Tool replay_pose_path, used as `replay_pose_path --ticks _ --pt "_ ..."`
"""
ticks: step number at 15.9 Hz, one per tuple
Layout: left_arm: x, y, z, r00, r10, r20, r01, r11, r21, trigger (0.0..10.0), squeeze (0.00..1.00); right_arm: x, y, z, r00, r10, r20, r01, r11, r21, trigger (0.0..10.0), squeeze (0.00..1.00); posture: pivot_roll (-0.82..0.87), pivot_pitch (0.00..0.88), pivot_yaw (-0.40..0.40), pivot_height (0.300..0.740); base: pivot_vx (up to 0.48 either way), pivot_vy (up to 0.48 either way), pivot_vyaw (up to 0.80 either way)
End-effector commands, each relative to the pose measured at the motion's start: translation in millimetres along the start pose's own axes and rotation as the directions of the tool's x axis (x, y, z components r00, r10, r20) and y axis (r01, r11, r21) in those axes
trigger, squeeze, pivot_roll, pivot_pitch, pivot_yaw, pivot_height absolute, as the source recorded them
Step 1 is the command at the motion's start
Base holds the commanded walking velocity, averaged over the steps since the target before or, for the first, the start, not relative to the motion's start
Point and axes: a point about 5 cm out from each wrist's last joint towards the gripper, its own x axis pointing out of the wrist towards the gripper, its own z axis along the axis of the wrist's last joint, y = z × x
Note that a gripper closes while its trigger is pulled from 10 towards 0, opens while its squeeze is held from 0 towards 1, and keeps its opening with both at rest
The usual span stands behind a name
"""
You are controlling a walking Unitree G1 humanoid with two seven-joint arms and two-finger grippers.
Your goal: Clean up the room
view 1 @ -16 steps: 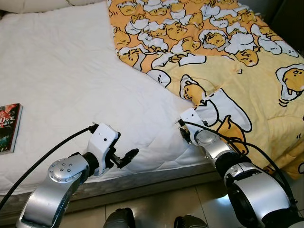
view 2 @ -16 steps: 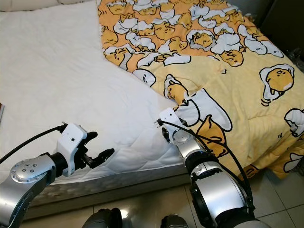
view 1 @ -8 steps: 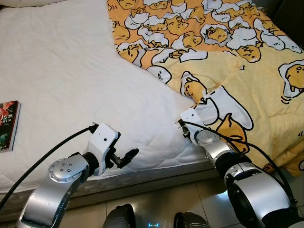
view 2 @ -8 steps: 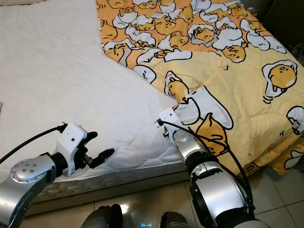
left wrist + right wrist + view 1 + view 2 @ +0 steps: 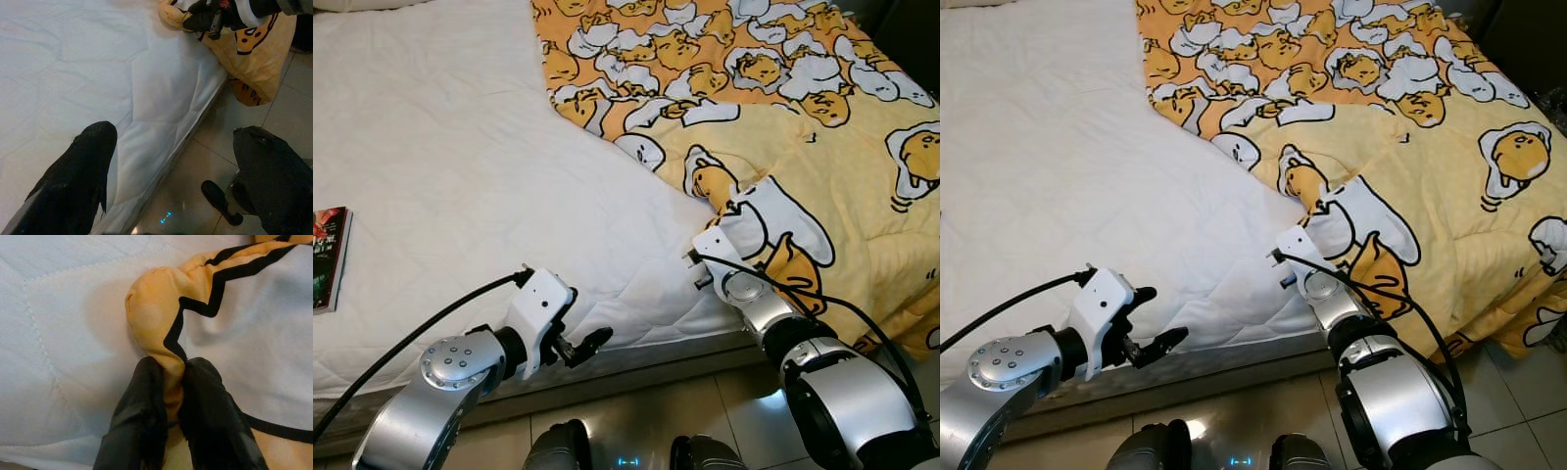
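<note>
The right pincer (image 5: 171, 382) is clamped on a bunched fold at the edge of the yellow blanket (image 5: 822, 147), near the front edge of the bed. The blanket, printed with egg cartoon figures, is spread over the right half of the bed and drapes over its side toward the floor. The left pincer (image 5: 585, 346) is held wide apart with nothing in it, just past the mattress (image 5: 440, 186) edge, above the tiled floor (image 5: 626, 416). The white quilted mattress is bare on the left, where a book (image 5: 327, 258) lies near its far left side.
</note>
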Motion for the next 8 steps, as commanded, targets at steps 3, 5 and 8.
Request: replay_pose_path --ticks 3,5,8 --pt "-1.6 -4.7 -1.3 1.0 -0.025 -0.014 0.025 1.0 -0.001 10.0 0.0 -0.8 0.2 -11.9 1.0 -0.005 -0.027 0.006 1.0 0.014 0.0 0.0 0.0 0.165 0.024 0.74 0.0 0.0 0.0" --pt "-0.9 -4.8 -2.2 0.999 -0.03 -0.018 0.03 1.0 0.001 10.0 0.0 -0.8 -1.0 -12.0 1.0 -0.009 -0.025 0.009 1.0 0.024 0.0 0.0 -0.01 0.155 0.029 0.74 0.0 0.0 0.0" --pt "1.9 -0.1 -2.2 0.999 -0.026 -0.019 0.026 1.0 0.007 10.0 0.0 -0.9 -6.3 -9.8 1.0 -0.009 -0.003 0.009 0.999 0.052 0.0 0.0 -0.02 0.136 0.038 0.74 0.0 0.0 0.0"
